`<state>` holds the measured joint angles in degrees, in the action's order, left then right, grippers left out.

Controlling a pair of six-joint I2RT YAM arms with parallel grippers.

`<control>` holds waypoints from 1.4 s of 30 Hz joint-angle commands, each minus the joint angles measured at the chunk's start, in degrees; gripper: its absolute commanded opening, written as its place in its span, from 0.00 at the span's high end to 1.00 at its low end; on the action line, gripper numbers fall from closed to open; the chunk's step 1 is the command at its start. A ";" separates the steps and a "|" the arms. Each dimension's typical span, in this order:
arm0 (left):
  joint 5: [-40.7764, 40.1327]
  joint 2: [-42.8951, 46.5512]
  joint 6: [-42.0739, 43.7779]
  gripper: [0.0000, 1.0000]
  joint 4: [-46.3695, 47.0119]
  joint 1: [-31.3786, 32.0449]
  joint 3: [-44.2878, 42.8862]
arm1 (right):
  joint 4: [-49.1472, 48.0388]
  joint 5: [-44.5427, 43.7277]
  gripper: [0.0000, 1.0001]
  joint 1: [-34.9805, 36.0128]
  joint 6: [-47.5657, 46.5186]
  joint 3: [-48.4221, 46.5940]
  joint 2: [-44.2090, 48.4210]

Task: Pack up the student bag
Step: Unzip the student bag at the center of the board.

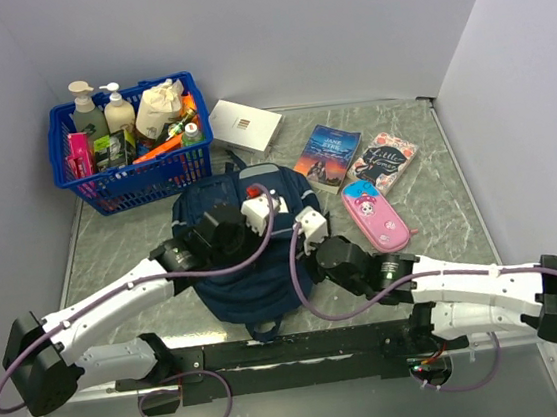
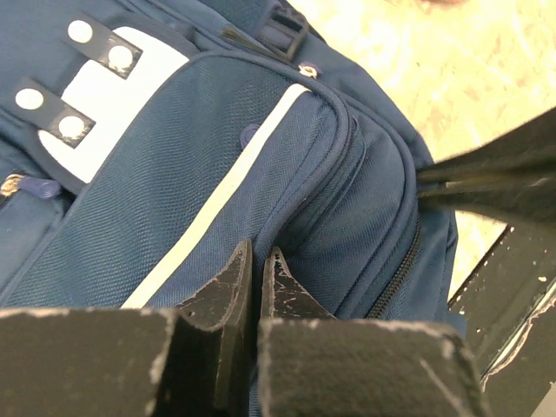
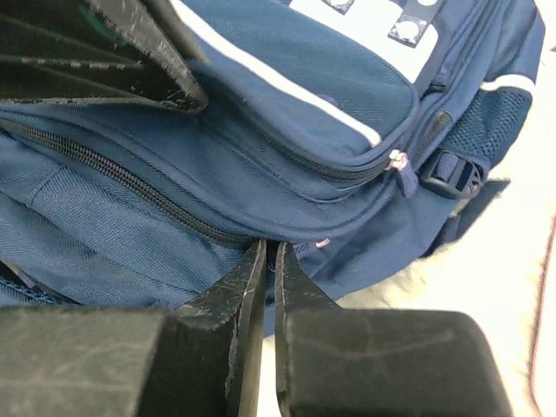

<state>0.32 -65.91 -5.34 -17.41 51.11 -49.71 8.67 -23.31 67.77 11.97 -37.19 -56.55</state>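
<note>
Student bag (image 1: 249, 272) lies flat at the centre of the worktop (image 1: 442, 230), zips closed. Left tool (image 2: 259, 261) and right tool (image 3: 269, 256) each look pinched together on its fabric beside a seam, probably to steady it for opening.

On the grey marbled worktop (image 1: 445, 215): one large navy blue fabric backpack (image 1: 238, 273), one blue plastic mesh basket (image 1: 140, 182), one flat white cardboard box (image 1: 245, 125), one pink oval pencil case (image 1: 375, 216). Two paperback books, a dark blue-covered book (image 1: 328, 156) and a pale floral-covered book (image 1: 382, 161). In the basket: two pump-top bottles, a greenish bottle (image 1: 86, 112) and a cream bottle (image 1: 118, 111), one white soft pouch (image 1: 158, 108); the other small items are too jammed together to count.
</note>
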 commanded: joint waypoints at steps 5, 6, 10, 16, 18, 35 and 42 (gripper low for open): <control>2.49 4.20 -6.69 0.99 -5.53 -1.54 -7.25 | -12.62 11.44 1.00 -5.01 2.80 -5.96 -4.35; 4.15 4.65 -7.48 0.99 -5.53 -1.72 -6.63 | -12.27 11.53 1.00 -5.62 2.80 -6.49 -4.61; 14.76 3.43 -12.92 0.99 -3.61 -1.81 -4.78 | -9.72 11.80 1.00 -8.96 1.66 -7.46 -5.41; 16.92 -2.80 -14.36 0.99 2.73 6.43 -7.05 | -5.68 7.75 1.00 -9.93 4.28 -4.13 -2.17; 12.79 -4.92 -14.17 0.99 3.96 6.81 -9.69 | -7.34 7.40 1.00 -9.94 5.08 -0.98 -0.06; 7.32 -12.40 -8.99 0.99 4.75 4.35 -9.88 | -5.33 9.94 1.00 -10.46 3.24 4.84 10.05; 5.93 -13.98 -6.79 0.99 5.72 4.26 -9.26 | -4.80 15.49 1.00 -10.20 4.73 5.46 11.12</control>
<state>6.15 -79.66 -14.66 -18.46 55.33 -57.80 5.54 -12.21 56.86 15.53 -32.42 -46.41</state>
